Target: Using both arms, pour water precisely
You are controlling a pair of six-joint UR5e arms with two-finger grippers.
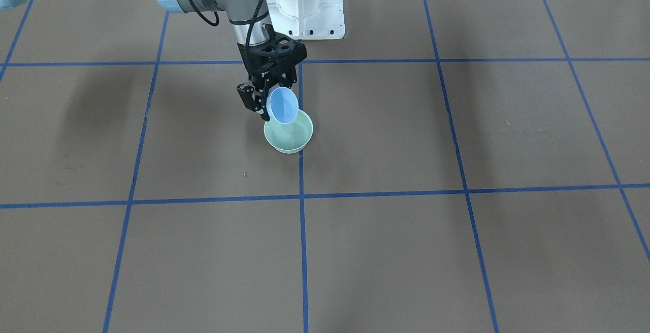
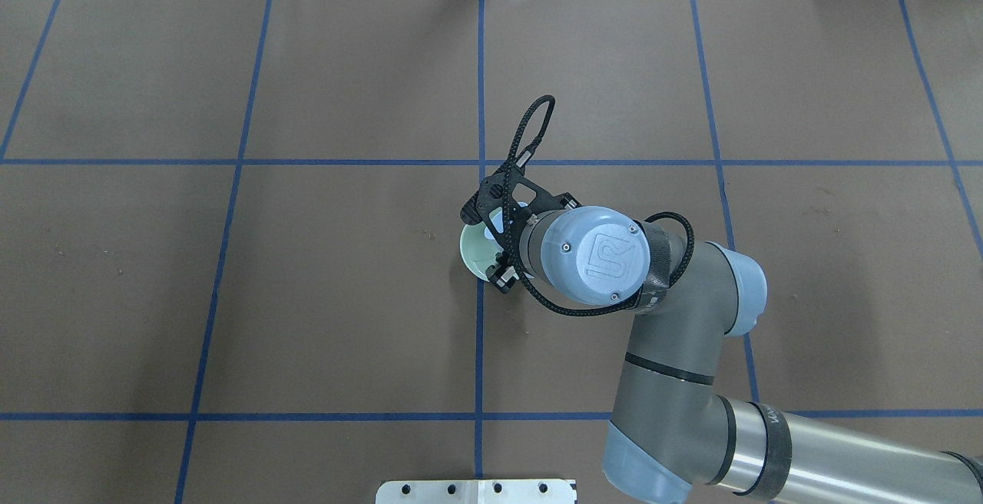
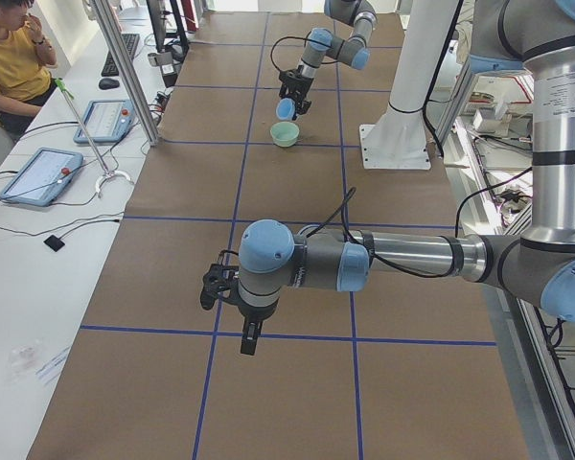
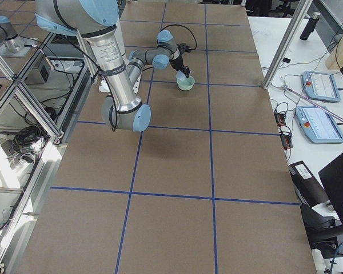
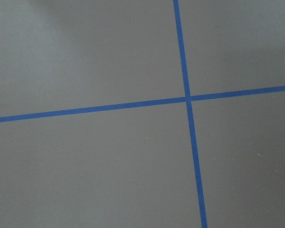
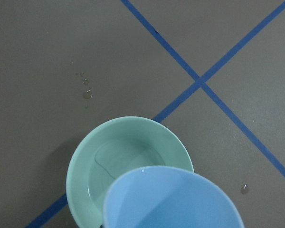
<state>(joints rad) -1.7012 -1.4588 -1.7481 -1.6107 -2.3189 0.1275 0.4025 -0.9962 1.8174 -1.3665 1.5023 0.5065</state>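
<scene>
The right gripper (image 1: 264, 105) grasps a tilted blue cup (image 1: 283, 105) just above the green bowl (image 1: 292, 142) mid-table (image 1: 457, 252), water (image 6: 126, 159) pooled in that bowl, while whether the left gripper (image 3: 235, 305), well apart, is clenched cannot be told.

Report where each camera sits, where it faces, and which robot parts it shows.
Front-facing: across the table, facing the robot; right end effector holding blue cup tilted over green bowl.
Overhead: behind the robot, looking down; right arm.
Exterior left: table's left end; left arm near.
Exterior right: right end; right arm near.
Left wrist: bare table, no body.
Right wrist: cup and bowl, shared with front-facing.
</scene>
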